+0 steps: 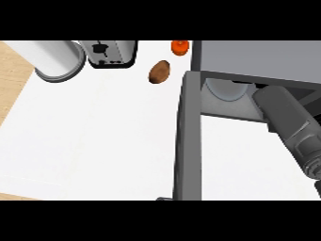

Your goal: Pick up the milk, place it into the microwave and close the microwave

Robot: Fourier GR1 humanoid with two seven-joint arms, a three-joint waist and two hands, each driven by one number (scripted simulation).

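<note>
Evidently the right forearm (296, 134) runs from the lower right of the head view up into the open microwave (260, 59) at the upper right, and its far end vanishes inside the cavity, so the right hand itself cannot be seen; I cannot tell whether its fingers are curled round something or spread. The milk shows nowhere on the white desk (86, 141), so my judgement is that it is either inside the cavity or hidden by the arm, though the view does not settle which. A pale round turntable plate (225, 89) lies on the cavity floor just left of the forearm. The microwave door (188, 141) stands swung out, seen edge-on as a long grey bar running down the middle of the frame to the lower edge. To do this step well, the carton should be set upright on the turntable, let go fully, and the arm drawn straight back clear of the opening before the door is pushed round. Toward the upper left stand a white cylindrical appliance (52, 59) and a toaster (110, 52); a brown potato (160, 71) and an orange fruit or vegetable (180, 46) lie near the microwave's left side. The left hand is out of view.
</note>
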